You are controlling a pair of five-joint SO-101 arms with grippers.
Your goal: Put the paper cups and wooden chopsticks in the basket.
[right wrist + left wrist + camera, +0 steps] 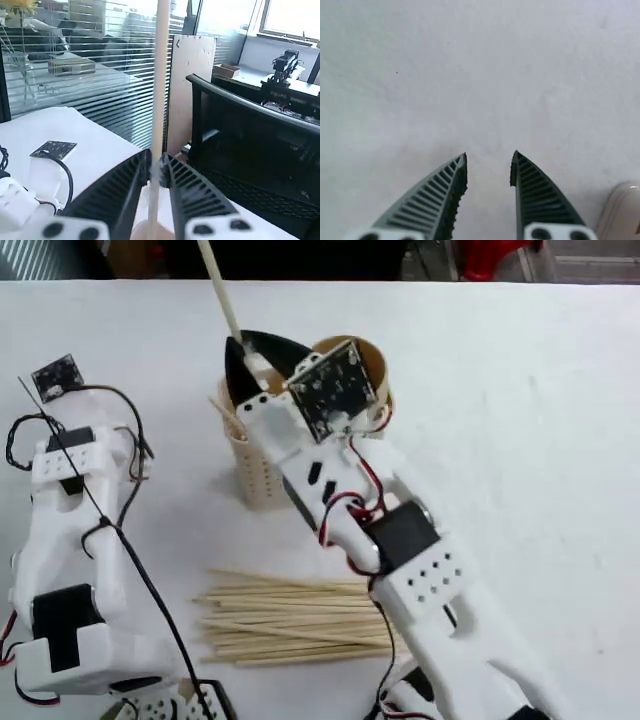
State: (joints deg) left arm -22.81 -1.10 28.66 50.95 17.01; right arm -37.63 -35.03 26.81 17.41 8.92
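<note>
the right end effector [156,162] pinches one pale wooden chopstick [161,75], long axis nearly upright, right over the cream perforated basket [255,475] below it; the left end effector [489,161], spread, is farther away.

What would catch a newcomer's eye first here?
The right gripper, jaws shut on one wooden chopstick that stands nearly upright over the perforated basket. Next, the loose pile of chopsticks lying on the white table in front of the basket.

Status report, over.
Left gripper open over the table. Right gripper shut on one chopstick, upright above the basket. Chopstick pile waits on table. Nothing in the way.
</note>
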